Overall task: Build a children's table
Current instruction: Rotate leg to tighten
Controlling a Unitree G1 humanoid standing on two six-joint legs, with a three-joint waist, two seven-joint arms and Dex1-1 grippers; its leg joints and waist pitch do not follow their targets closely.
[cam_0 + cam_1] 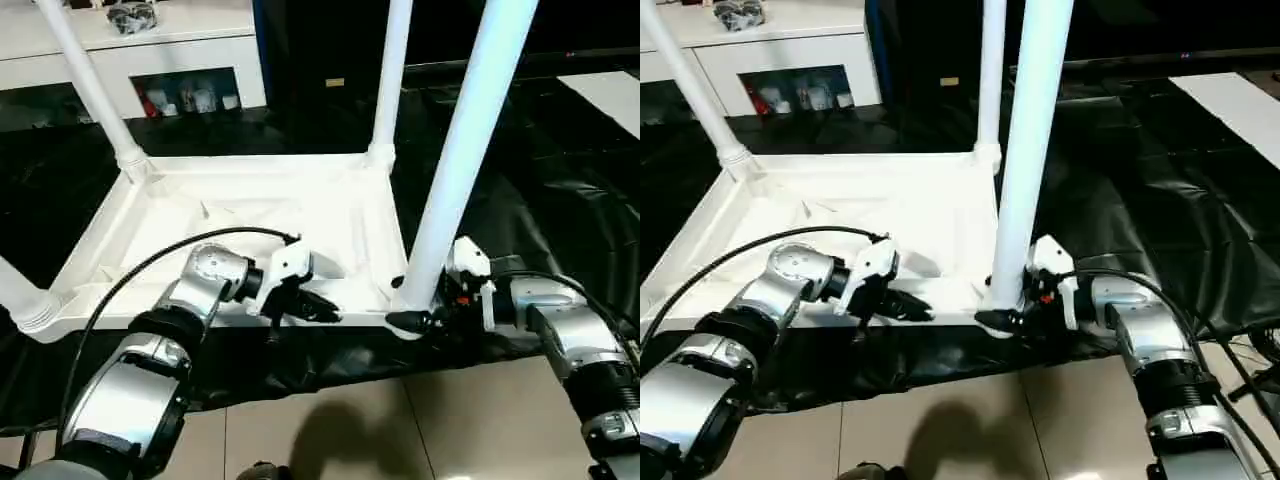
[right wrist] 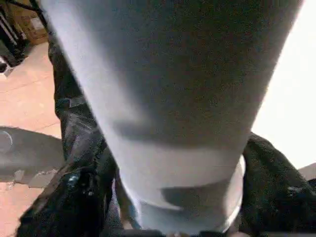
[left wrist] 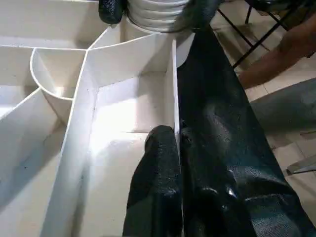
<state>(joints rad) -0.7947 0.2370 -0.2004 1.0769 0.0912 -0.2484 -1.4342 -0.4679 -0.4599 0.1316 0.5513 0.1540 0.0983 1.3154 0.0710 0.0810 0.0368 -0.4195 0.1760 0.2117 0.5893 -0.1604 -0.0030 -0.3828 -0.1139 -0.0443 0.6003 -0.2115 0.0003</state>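
White ribbed plastic tabletop [image 1: 250, 215] lies upside-down on black sheet [image 1: 560, 180]; four white tubular legs seated in corner sockets. Near-right leg [image 1: 455, 170] is clasped by right gripper [image 1: 425, 318]; left gripper [image 1: 315, 305] is pinched shut on near rim. Flipping remains.

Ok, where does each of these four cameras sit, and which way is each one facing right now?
Left eye: on the head, looking down at the upturned tabletop; both silver forearms show.
Right eye: beside it, same scene.
Left wrist: on the left arm, looking along the left gripper, shut on the tabletop's rim wall.
Right wrist: on the right arm, facing the near-right leg, a black finger on each side.
Shared: that leg and the right gripper at its base show in the eye views too.
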